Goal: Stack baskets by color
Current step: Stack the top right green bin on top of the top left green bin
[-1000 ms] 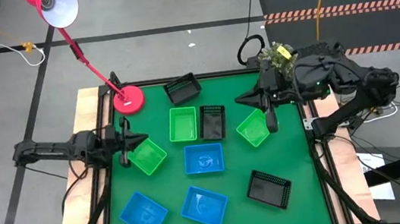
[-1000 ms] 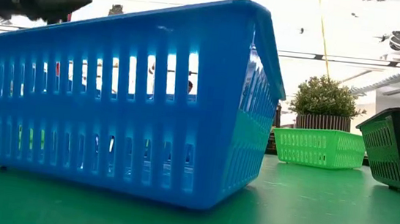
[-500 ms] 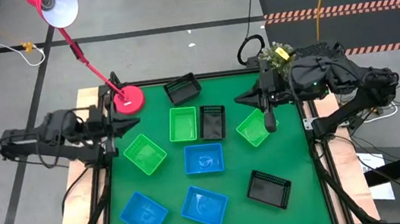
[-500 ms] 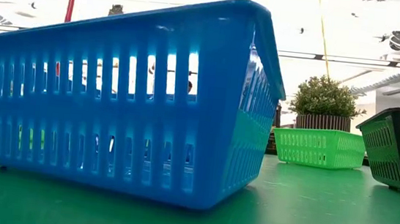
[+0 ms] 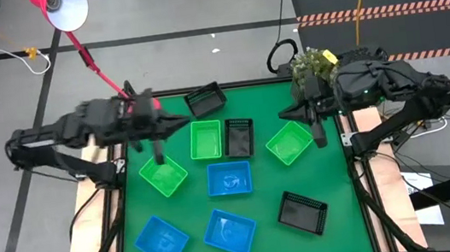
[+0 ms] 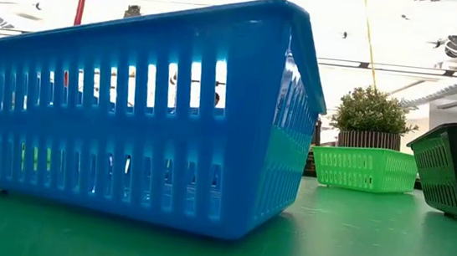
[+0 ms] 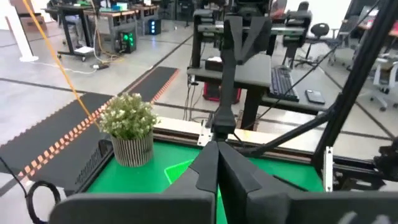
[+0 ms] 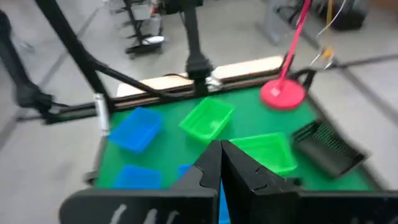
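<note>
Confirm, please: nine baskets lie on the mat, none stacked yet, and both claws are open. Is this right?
One thing is wrong: both claws are shut. The left claw and right claw show their fingers pressed together in the wrist views. The nine baskets do lie unstacked on the mat, as the high view shows.

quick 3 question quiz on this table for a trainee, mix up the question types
1. True or false: some baskets are already nested inside each other.
2. The left gripper hangs over which thing? A) the green basket on the left B) the pink lamp base C) a blue basket at the front
3. Fill in: the black basket turned at an angle lies at the table's back edge, next to the pink ____.

Key: 1 false, all nine sit separately on the green mat. 2 B. 3 lamp; that is the black basket.
</note>
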Robot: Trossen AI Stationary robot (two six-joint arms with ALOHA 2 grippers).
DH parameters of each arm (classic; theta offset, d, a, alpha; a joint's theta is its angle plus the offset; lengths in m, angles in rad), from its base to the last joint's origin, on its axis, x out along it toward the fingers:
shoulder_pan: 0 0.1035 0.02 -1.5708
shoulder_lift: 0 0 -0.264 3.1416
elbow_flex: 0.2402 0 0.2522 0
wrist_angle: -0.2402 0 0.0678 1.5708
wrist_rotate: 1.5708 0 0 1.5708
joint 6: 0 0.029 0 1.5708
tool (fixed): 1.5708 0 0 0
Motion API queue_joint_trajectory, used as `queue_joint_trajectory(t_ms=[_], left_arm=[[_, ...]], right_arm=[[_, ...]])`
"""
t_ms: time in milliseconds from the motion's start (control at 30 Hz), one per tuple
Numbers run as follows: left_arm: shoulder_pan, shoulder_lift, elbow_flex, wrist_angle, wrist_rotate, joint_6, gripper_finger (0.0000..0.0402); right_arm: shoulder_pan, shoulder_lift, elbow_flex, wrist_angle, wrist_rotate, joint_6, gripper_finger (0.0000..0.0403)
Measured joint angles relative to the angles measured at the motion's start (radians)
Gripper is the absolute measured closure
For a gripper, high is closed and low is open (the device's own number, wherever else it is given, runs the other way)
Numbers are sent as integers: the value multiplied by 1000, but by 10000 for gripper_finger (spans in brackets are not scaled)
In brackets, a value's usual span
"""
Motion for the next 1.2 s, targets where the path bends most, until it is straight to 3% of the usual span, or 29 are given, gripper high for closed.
queue_joint_trajectory(t_ms=[100,300,533,700,867,1200], left_arm=[[0,90,51,36,1,-10,388],[3,224,65,181,-5,-198,399],[-34,330,65,238,-11,-437,398],[-107,356,65,189,-28,-545,396],[-190,358,65,111,-55,-576,398],[-285,352,65,-196,-17,-692,398]], right_arm=[[0,-22,0,-82,-63,87,403],[2,-70,0,-233,-203,179,403],[53,-143,0,-382,-209,279,403],[60,-182,0,-425,-156,308,403],[60,-192,0,-432,-107,452,401],[60,-91,0,-426,-105,632,359]])
